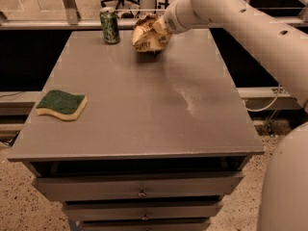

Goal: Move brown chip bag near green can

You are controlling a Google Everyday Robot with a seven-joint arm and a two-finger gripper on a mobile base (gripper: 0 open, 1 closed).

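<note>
The brown chip bag (pixel 146 34) is crumpled, tan with a dark patch, and hangs just above the far part of the table. My gripper (pixel 160 27) is shut on the bag's right side, at the end of the white arm that reaches in from the right. The green can (pixel 109 26) stands upright near the table's far edge, a short way left of the bag, not touching it.
A green-topped yellow sponge (pixel 61 104) lies near the left edge of the grey table (pixel 144 109). Drawers (pixel 139 189) sit under the table's front. The white arm (pixel 250 28) crosses the far right corner. An office chair stands behind the table.
</note>
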